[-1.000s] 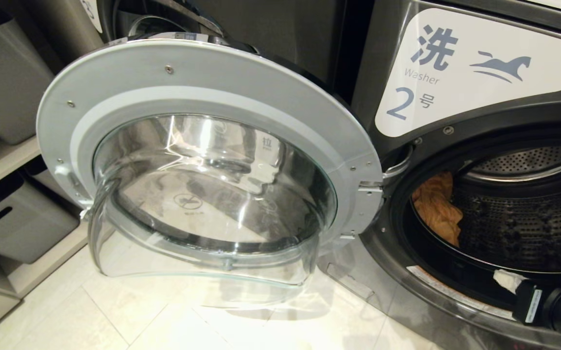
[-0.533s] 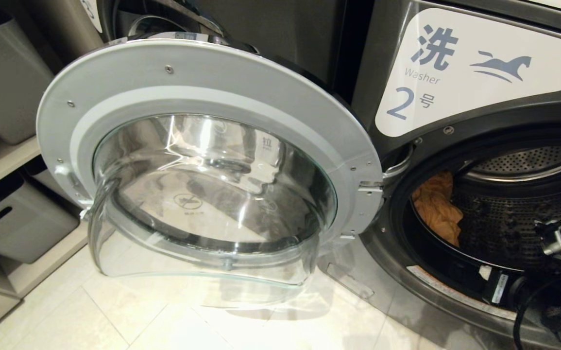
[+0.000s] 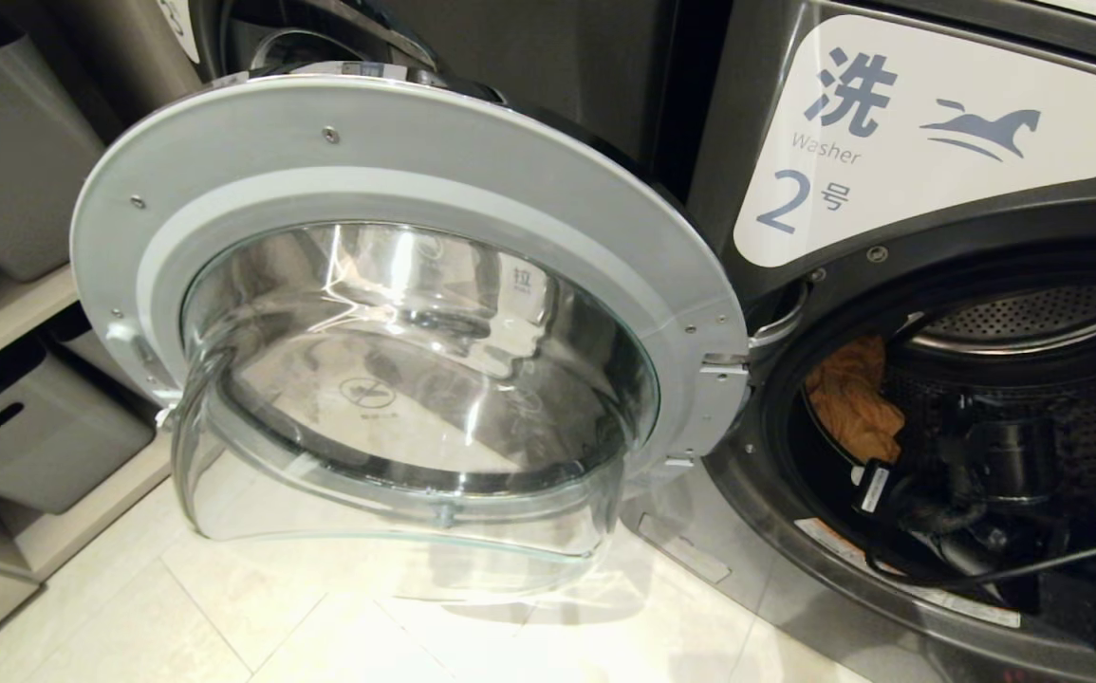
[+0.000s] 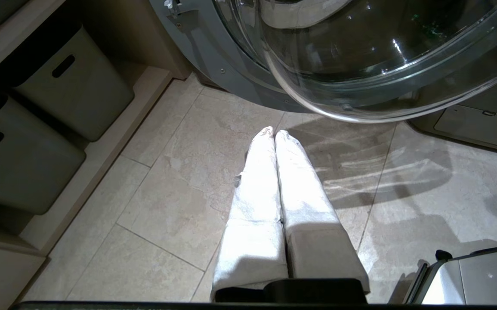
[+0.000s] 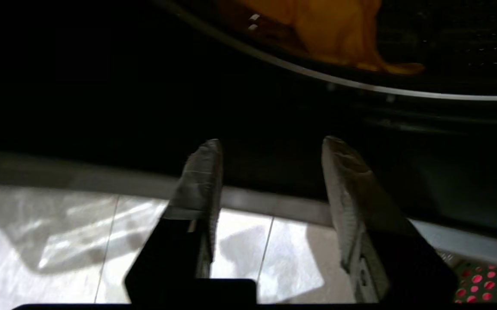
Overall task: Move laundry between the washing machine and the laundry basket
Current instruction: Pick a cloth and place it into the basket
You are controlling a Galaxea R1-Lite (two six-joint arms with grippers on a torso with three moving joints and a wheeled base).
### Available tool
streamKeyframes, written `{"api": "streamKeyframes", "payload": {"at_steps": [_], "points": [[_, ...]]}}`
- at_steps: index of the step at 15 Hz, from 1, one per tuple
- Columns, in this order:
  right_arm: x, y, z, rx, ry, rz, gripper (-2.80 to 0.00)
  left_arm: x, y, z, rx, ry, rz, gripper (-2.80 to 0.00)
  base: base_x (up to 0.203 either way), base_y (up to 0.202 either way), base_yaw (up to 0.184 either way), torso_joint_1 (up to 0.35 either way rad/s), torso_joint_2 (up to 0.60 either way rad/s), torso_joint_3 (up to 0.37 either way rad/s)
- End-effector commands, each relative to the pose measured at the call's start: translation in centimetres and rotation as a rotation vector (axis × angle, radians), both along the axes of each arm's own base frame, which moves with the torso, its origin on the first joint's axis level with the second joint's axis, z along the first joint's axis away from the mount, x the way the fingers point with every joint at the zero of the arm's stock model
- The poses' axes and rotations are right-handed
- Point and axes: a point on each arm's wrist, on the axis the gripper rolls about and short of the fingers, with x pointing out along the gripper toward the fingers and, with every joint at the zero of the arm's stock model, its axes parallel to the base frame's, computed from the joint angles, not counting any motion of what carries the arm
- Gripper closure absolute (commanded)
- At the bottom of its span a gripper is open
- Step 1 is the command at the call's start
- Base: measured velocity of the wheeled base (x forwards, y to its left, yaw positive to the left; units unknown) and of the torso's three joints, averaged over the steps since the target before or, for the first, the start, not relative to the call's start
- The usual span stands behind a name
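Observation:
The washing machine [image 3: 927, 142] labelled 2 stands with its round glass door [image 3: 396, 171] swung wide open to the left. Orange-yellow laundry [image 3: 846, 398] lies against the left inside of the drum, and it also shows in the right wrist view as orange cloth [image 5: 330, 30]. My right arm [image 3: 993, 465] reaches into the lower part of the washer's mouth. My right gripper [image 5: 270, 146] is open with nothing between its fingers, just short of the drum's rim [image 5: 360, 84], with the cloth a little beyond. A corner of the green holed laundry basket [image 5: 489, 280] shows red through its holes. My left gripper [image 4: 274, 131] hangs shut and empty over the floor.
Grey storage bins [image 3: 16, 161] sit on shelves at the left, also seen as bins [image 4: 72, 86] in the left wrist view. The open door's glass bowl [image 4: 360, 64] overhangs the pale tiled floor [image 3: 320, 617]. A like washer stands behind the door.
My right arm has come in from the right edge and moved left and deeper into the washer's mouth, closer to the orange cloth. The door and the cloth have not moved.

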Motion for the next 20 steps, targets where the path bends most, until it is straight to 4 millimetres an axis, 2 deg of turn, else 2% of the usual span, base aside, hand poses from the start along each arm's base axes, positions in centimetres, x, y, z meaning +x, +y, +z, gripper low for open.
{"api": "streamKeyframes", "payload": {"at_steps": [1, 4, 6, 8, 12, 16, 20], "points": [[2.7, -1.4, -1.5, -0.006, 0.025, -0.072, -2.8, 0.0, 0.0, 0.0, 0.001, 0.001, 0.0, 0.0, 0.0, 0.0, 0.0, 0.0, 0.0, 0.0], [6.5, -5.0, -1.1, -0.004, -0.034, -0.193, -2.8, 0.0, 0.0, 0.0, 0.001, 0.001, 0.0, 0.0, 0.0, 0.0, 0.0, 0.0, 0.0, 0.0], [7.4, -6.7, -1.7, -0.006, -0.025, -0.236, -2.8, 0.0, 0.0, 0.0, 0.001, 0.0, 0.0, 0.0, 0.0, 0.0, 0.0, 0.0, 0.0, 0.0], [8.3, -6.7, -2.9, -0.002, -0.002, -0.235, -2.8, 0.0, 0.0, 0.0, 0.001, 0.0, 0.0, 0.0, 0.0, 0.0, 0.0, 0.0, 0.0, 0.0], [12.0, -6.1, -4.5, 0.007, -0.012, -0.218, -2.8, 0.0, 0.0, 0.0, 0.001, 0.001, 0.0, 0.0, 0.0, 0.0, 0.0, 0.0, 0.0, 0.0], [14.9, -6.1, -5.1, 0.013, -0.003, -0.223, -2.8, 0.0, 0.0, 0.0, 0.001, 0.001, 0.0, 0.0, 0.0, 0.0, 0.0, 0.0, 0.0, 0.0], [17.6, -6.4, -4.5, 0.011, -0.038, -0.226, -2.8, 0.0, 0.0, 0.0, 0.001, 0.001, 0.0, 0.0, 0.0, 0.0, 0.0, 0.0, 0.0, 0.0]]}}
